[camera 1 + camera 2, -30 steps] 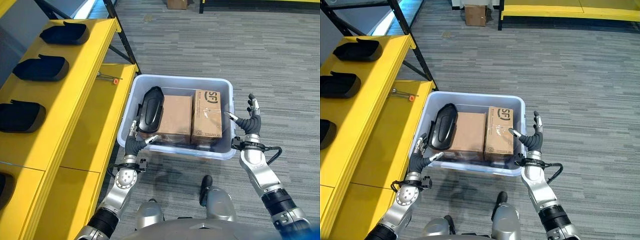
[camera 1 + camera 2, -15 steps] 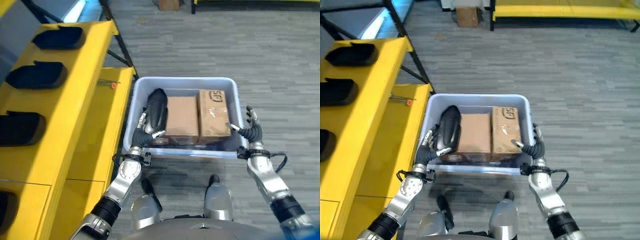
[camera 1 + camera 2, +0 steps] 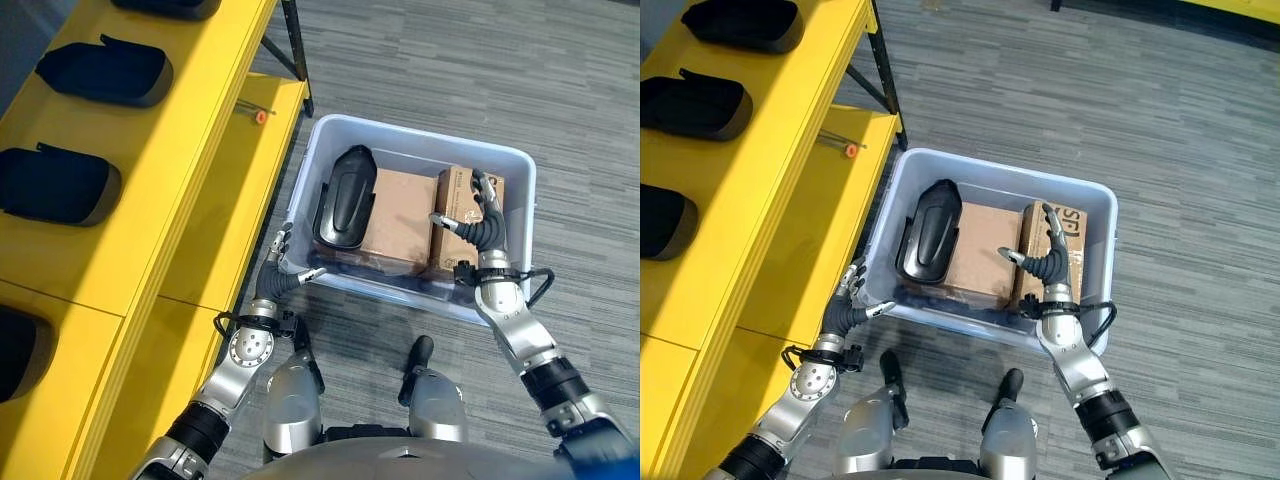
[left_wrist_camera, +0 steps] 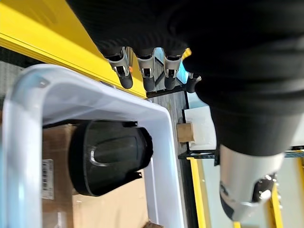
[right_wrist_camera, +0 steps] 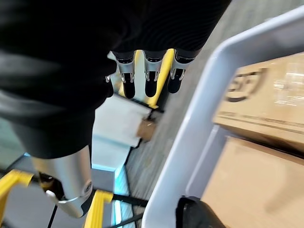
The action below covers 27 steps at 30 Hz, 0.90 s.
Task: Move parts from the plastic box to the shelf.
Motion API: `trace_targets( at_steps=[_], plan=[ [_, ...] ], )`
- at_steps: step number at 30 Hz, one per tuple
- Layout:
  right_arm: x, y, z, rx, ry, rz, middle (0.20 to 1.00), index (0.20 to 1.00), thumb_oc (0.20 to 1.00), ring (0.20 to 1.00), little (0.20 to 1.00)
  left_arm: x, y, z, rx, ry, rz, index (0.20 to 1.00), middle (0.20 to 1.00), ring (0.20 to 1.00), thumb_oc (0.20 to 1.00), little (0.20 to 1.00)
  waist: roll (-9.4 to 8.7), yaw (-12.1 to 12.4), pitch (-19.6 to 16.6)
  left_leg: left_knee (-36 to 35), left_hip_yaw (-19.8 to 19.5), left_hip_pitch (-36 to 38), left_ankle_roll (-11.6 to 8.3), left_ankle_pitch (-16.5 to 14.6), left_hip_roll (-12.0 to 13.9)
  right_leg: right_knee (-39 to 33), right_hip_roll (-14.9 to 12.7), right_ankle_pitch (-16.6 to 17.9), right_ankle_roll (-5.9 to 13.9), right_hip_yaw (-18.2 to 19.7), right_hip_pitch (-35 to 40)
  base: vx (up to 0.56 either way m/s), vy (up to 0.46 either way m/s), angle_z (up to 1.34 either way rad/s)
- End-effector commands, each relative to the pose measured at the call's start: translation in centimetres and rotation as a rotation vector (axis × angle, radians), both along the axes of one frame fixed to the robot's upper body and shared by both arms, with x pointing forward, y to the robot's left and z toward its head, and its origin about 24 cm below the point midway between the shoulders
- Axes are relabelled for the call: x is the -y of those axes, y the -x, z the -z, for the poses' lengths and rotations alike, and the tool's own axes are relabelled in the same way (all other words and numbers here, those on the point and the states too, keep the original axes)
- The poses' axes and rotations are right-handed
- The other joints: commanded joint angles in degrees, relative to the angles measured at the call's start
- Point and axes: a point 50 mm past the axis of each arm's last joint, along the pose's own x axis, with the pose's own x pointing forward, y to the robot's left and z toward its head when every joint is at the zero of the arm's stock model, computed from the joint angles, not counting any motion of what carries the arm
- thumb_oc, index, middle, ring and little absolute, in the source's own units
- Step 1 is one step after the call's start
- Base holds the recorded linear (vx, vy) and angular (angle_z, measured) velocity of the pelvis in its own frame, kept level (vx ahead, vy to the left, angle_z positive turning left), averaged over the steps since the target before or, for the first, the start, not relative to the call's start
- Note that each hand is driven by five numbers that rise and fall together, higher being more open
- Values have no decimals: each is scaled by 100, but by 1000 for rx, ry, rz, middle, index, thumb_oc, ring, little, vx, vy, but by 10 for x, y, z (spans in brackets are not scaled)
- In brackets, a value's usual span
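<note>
Shelf (image 3: 150,190): yellow, two tiers, fills the left side of the left eye view. Upper tier carries black parts already placed (image 3: 55,185) in a column down the frame's left edge. A small orange-tipped item (image 3: 258,115) lies on the lower tier, upper centre.

Plastic box (image 3: 520,170): pale translucent tub on the grey floor, centre-right of frame, just beside the shelf's lower tier.

Cardboard boxes (image 3: 400,215): two inside the tub, side by side, filling its middle and right.

Black part (image 3: 343,197): in the tub's left portion, resting against the larger cardboard box. Long axis runs roughly up-down in frame, tilted a little to the right at the top; narrower rounded end points to the upper frame. Not held.

Left hand (image 3: 283,268): outside the tub at its lower-left corner, fingers straight and spread, holding nothing; thumb close to the rim, contact uncertain.

Right hand (image 3: 478,222): over the right cardboard box, inside the tub's outline, fingers extended, empty.

Step (judgement): reach phase, before any grasp; both hands flank the tub's near side.

Next move (judgement): right hand must come in over the black part, then close across its width and lift it clear of the tub wall toward the shelf.
</note>
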Motion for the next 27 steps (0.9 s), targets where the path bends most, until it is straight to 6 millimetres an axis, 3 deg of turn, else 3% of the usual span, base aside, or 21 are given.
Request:
trace_targets(
  at_steps=[1,7,10,16,27],
  plan=[
    [-15,-4,-43,236,163,-67,1000,1000,1000,1000,1000,6,-5,-29,144,54,53,1000,1000,1000,1000,1000,18,244,-59,348,-408,-136,-162,-299,273,1012,-169,-611,-23,116,-300,-45,-28,13],
    [-20,-41,-81,320,563,-93,1000,1000,1000,1000,1000,5,-15,-48,197,54,130,1000,1000,1000,1000,1000,174,688,363,577,-766,-736,-191,-218,221,1426,-165,-788,-113,-45,-672,-84,-62,24],
    [-18,-51,-87,333,656,-86,1000,1000,1000,1000,1000,5,-16,-49,203,47,144,1000,1000,1000,1000,1000,219,806,415,613,-854,-964,-191,-168,200,1594,-173,-819,-132,-82,-899,-63,-32,17],
    [-9,-68,-89,311,819,-23,1000,1000,1000,1000,1000,10,-14,-50,232,-5,183,1000,1000,1000,1000,1000,299,1022,415,756,-1037,-1397,-202,-245,126,2044,-233,-1029,-124,-66,-1394,-12,-29,12],
    [22,-99,-83,77,1010,151,1000,1000,1000,1000,1000,10,-18,-55,242,6,189,1000,1000,1000,1000,1000,550,1322,415,840,-1175,-2086,-105,-193,-43,2568,-388,-1141,-163,-82,-2175,-29,5,8]
  ],
)
